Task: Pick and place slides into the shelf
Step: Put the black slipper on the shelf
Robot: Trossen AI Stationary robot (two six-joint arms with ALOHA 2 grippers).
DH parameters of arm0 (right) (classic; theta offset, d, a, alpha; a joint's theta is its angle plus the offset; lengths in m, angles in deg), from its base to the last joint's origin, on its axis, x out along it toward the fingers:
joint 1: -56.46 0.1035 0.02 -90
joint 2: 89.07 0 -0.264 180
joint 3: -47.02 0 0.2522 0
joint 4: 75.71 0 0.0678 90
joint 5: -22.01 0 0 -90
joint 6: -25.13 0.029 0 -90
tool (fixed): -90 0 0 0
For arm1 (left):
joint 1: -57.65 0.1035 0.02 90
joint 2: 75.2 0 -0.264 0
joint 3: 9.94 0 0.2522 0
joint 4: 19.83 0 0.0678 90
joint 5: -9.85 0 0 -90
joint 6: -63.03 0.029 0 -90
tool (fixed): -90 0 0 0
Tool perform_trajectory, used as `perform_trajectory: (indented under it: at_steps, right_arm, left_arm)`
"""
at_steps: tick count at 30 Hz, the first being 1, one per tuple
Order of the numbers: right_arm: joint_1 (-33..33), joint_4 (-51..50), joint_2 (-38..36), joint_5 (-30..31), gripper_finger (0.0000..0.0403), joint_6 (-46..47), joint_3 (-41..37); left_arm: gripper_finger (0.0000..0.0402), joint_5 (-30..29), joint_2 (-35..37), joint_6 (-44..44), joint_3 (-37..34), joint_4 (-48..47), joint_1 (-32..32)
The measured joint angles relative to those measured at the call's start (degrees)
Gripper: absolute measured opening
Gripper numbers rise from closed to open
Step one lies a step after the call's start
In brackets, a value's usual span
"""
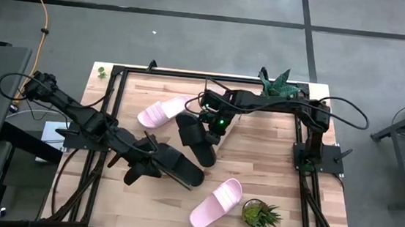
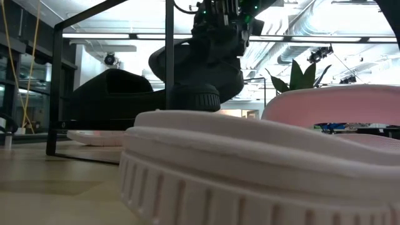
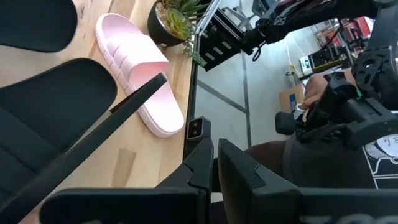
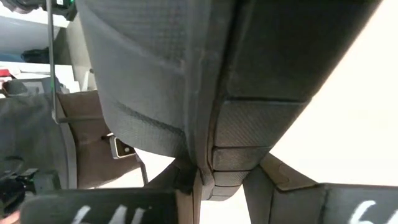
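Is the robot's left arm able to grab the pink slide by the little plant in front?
Probably yes. The left gripper is by the black slide on the shelf. The pink slide lies close by, uncovered on the table.

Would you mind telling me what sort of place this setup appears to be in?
Probably a robotics lab or workshop: a wooden table on a grey floor carries two robot arms, exposed ceiling ducts show overhead, and slides and potted plants serve as props.

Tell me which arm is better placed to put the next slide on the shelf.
Probably the right. Its gripper is shut on a black slide, apparently lifted beside the shelf. The left gripper is at the shelf by the other black slide, fingers nearly closed and holding nothing.
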Motion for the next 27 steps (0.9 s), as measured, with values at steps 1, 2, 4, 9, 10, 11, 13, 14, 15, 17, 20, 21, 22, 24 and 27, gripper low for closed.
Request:
perform_trajectory:
  at_steps: [1,2,4,9,10,11,13,14,15,17,20,21,22,24,27]
  right_arm:
    - [0.2,-0.1,0.1,-0.1,0.0060,0.0,0.0]
    - [0.4,-0.4,0.1,-0.1,0.0060,0.0,0.0]
    - [0.8,-0.2,0.1,-0.1,0.0060,0.0,0.0]
    - [1.6,-0.2,0.1,1.0,0.0060,0.2,0.0]
    - [1.8,-0.2,0.1,1.3,0.0060,0.3,0.0]
    - [1.9,-0.2,0.1,1.9,0.0060,0.5,0.0]
    - [2.1,-0.2,0.1,3.4,0.0062,0.6,0.0]
    - [2.1,-0.2,0.1,4.0,0.0064,0.6,0.0]
    - [2.2,-0.2,0.1,4.3,0.0065,0.6,0.0]
    - [2.2,-0.2,0.1,5.0,0.0069,0.6,0.0]
    - [2.3,-0.2,0.1,6.2,0.0071,0.6,0.0]
    - [2.3,-0.2,0.1,6.3,0.0071,0.6,0.0]
    - [2.4,-0.3,0.1,6.3,0.0071,0.6,0.0]
    - [2.5,-0.8,0.1,6.3,0.0072,0.6,0.0]
    - [2.6,-1.2,0.1,6.4,0.0072,0.4,0.0]
  left_arm:
    - [0.0014,0.0,0.0,-0.1,0.0,-0.2,-0.3]
    - [0.0014,-0.1,0.0,-0.1,0.0,-0.2,-0.3]
    - [0.0014,-0.2,0.0,-0.1,0.0,-0.2,-0.3]
    - [0.0014,-0.4,0.0,-0.1,0.0,-0.2,-0.1]
    - [0.0014,-0.5,0.0,0.0,0.0,-0.1,-0.1]
    - [0.0014,-0.6,0.0,-0.1,0.0,-0.2,-0.1]
    - [0.0014,-0.7,0.0,0.0,0.0,-0.2,-0.1]
    - [0.0014,-0.8,0.0,-0.1,0.0,-0.1,-0.1]
    - [0.0014,-1.0,0.0,-0.1,0.0,-0.2,-0.1]
    - [0.0014,-1.5,0.0,-0.1,0.0,-0.1,-0.1]
    - [0.0014,-1.5,0.0,-0.1,0.0,-0.1,-0.1]
    - [0.0014,-1.5,0.0,-0.1,0.0,-0.1,-0.1]
    - [0.0014,-1.5,0.0,-0.1,0.0,-0.1,-0.1]
    - [0.0014,-1.5,0.0,-0.1,0.0,-0.1,-0.1]
    - [0.0014,-1.5,0.0,-0.1,0.0,-0.1,-0.1]
